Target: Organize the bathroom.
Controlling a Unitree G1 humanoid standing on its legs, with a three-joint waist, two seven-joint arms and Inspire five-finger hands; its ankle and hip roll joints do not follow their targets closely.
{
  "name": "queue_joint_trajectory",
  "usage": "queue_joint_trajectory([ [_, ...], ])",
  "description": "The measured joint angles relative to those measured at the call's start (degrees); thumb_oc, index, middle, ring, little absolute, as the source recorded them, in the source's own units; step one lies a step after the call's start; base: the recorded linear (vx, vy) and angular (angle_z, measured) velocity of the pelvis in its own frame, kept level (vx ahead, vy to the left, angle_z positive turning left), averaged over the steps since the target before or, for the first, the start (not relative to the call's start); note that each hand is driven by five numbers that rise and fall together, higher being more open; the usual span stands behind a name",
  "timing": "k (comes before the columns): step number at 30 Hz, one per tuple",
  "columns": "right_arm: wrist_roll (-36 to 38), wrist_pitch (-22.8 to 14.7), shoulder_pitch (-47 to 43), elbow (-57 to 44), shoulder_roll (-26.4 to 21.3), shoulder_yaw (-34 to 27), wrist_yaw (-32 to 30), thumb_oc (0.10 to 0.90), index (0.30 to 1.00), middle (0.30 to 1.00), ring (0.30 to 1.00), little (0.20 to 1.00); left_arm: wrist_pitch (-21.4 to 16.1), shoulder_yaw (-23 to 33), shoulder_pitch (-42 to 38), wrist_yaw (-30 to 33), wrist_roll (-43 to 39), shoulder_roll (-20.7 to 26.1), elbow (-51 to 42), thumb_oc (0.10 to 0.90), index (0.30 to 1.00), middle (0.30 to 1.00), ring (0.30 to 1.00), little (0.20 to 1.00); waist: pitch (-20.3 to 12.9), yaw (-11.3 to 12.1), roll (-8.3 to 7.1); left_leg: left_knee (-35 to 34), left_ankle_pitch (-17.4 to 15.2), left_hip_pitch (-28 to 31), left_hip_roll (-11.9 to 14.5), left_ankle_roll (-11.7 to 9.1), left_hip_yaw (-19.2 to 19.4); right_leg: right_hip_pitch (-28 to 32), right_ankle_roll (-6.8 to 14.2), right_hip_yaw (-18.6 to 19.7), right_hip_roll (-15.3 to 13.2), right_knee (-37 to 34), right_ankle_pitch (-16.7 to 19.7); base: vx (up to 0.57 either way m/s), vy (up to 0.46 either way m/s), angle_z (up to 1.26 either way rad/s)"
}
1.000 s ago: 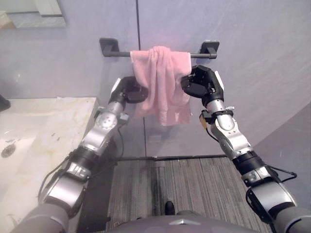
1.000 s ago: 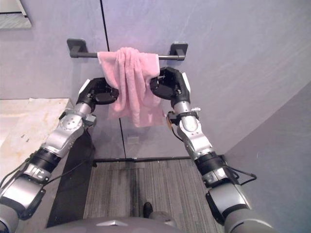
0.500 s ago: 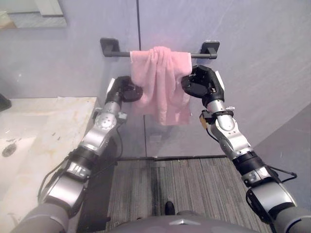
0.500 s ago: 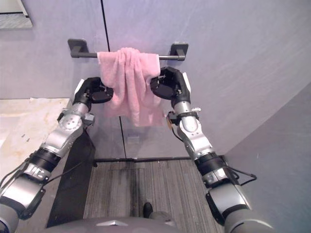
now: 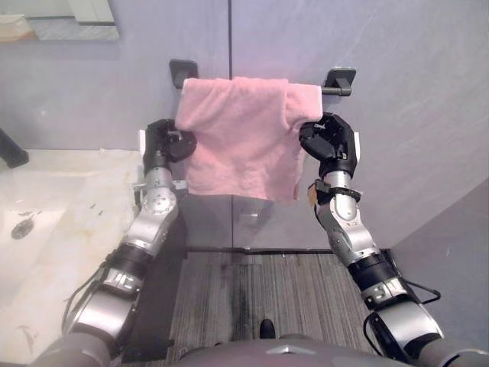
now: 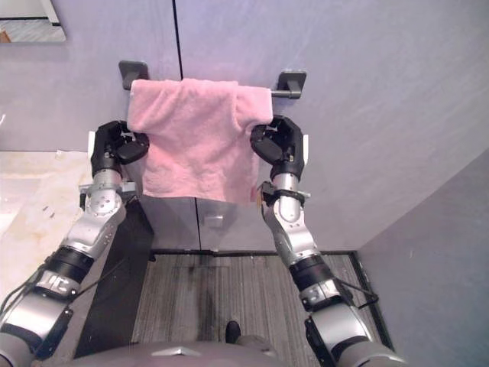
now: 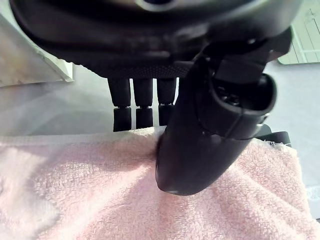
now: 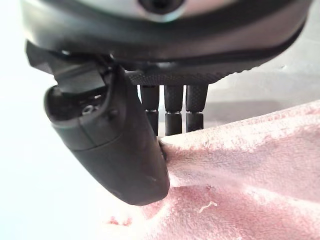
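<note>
A pink towel (image 5: 241,138) hangs spread out over a black towel bar (image 5: 336,89) fixed to the grey wall (image 5: 412,115), its lower edge falling well below the bar. The robot's two hands sit at the towel's opposite side edges, a little beneath the bar. The left hand (image 5: 164,141) is at the towel's left edge; in the left wrist view its thumb (image 7: 210,130) presses onto the pink terry cloth while the fingers (image 7: 144,107) go behind the fold, so the hand pinches the towel's edge. The right hand (image 5: 330,141) is at the towel's right edge; in the right wrist view its thumb (image 8: 112,145) and fingers (image 8: 172,112) close on a pulled-up ridge of the cloth, so this hand too pinches the towel.

The towel covers most of the bar, leaving the right bracket and a short stretch of rod bare, plus part of the left bracket (image 5: 182,70). To the robot's left lies a pale marble countertop (image 5: 69,206), cut off by the frame edge. A grey striped mat (image 5: 260,283) covers the floor below the towel.
</note>
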Motion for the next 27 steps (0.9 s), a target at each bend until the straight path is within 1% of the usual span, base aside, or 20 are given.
queue_joint_trajectory([
  [3, 0.9, -1.2, 0.1, -0.2, 1.4, 0.3, -3.2, 0.4, 0.3, 0.3, 0.3, 0.3, -0.1, -0.1, 0.0, 0.7, 0.0, -1.3, 0.0, 0.4, 0.3, 0.3, 0.3, 0.3, 0.0, 0.0, -0.05, 0.0, 0.0, 0.0, 0.0, 0.0, 0.0, 0.0, 0.0, 0.0, 0.0, 0.0, 0.0, 0.0, 0.0, 0.0],
  [5, 2.7, -2.6, -0.2, -0.2, 3.3, 0.4, -6.9, 0.4, 0.3, 0.3, 0.3, 0.3, -0.2, -0.6, 0.0, 0.8, -0.1, -1.7, 0.0, 0.4, 0.3, 0.3, 0.3, 0.3, -0.1, -0.1, -0.07, 0.0, 0.0, 0.0, 0.0, 0.0, 0.0, 0.0, 0.0, 0.1, 0.0, 0.0, 0.0, 0.0, 0.0, 0.0],
  [7, 3.8, -3.2, -0.6, -0.2, 4.3, 0.4, -9.2, 0.4, 0.3, 0.3, 0.3, 0.3, -0.2, -0.6, 0.0, 0.8, -0.2, -2.0, 0.0, 0.4, 0.3, 0.3, 0.3, 0.3, -0.1, -0.1, -0.08, 0.0, 0.0, 0.0, 0.0, 0.0, 0.0, 0.0, 0.0, 0.1, 0.0, 0.0, 0.0, 0.0, 0.0, 0.0],
  [8, 4.6, -3.4, -1.1, -0.2, 5.1, 0.4, -11.4, 0.4, 0.3, 0.3, 0.3, 0.3, -0.2, -0.7, 0.0, 0.8, -0.6, -2.0, 0.0, 0.4, 0.3, 0.3, 0.3, 0.3, -0.1, -0.1, -0.06, 0.0, 0.0, 0.0, 0.0, 0.0, 0.1, 0.0, 0.0, 0.1, 0.0, 0.0, 0.0, 0.0, 0.0, 0.0],
  [11, 4.7, -4.4, -1.7, -0.2, 6.2, 1.1, -15.1, 0.4, 0.3, 0.3, 0.3, 0.3, -0.3, -0.7, 0.0, 0.9, -2.3, -2.0, 0.0, 0.4, 0.3, 0.3, 0.3, 0.3, -0.2, -0.1, -0.03, 0.0, 0.0, 0.0, 0.0, 0.0, 0.1, 0.0, 0.0, 0.1, 0.0, 0.0, 0.0, 0.0, 0.0, 0.0],
  [14, 5.1, -5.5, -2.5, -0.2, 7.5, 1.6, -18.8, 0.4, 0.3, 0.3, 0.3, 0.3, -0.3, -0.8, 0.0, 0.9, -2.3, -2.0, 0.0, 0.4, 0.3, 0.3, 0.3, 0.3, -0.3, -0.1, 0.04, 0.0, 0.0, 0.0, -0.1, 0.0, 0.1, 0.0, 0.0, 0.1, 0.0, 0.0, 0.0, 0.0, 0.0, 0.0],
  [19, 7.3, -5.6, -3.5, -0.2, 7.7, 2.3, -22.3, 0.4, 0.3, 0.3, 0.3, 0.3, -0.4, -2.6, 0.0, 1.0, -3.1, -2.0, 0.0, 0.4, 0.3, 0.3, 0.3, 0.3, -1.0, 0.0, 0.61, 0.0, 0.0, 0.0, -0.3, 0.0, 0.1, 0.0, 0.0, 0.1, -0.2, 0.0, 0.0, 0.0, 0.0, 0.0],
  [27, 9.1, -6.3, -3.6, -0.1, 7.7, 2.6, -23.9, 0.4, 0.3, 0.3, 0.3, 0.3, -0.5, -3.1, 0.0, 0.8, -4.3, -2.0, 0.1, 0.4, 0.3, 0.3, 0.3, 0.3, -1.7, 0.1, 0.59, 0.0, 0.0, -0.2, -0.4, 0.0, 0.0, -0.1, 0.0, 0.1, -0.4, 0.0, 0.0, 0.0, 0.001, 0.0],
])
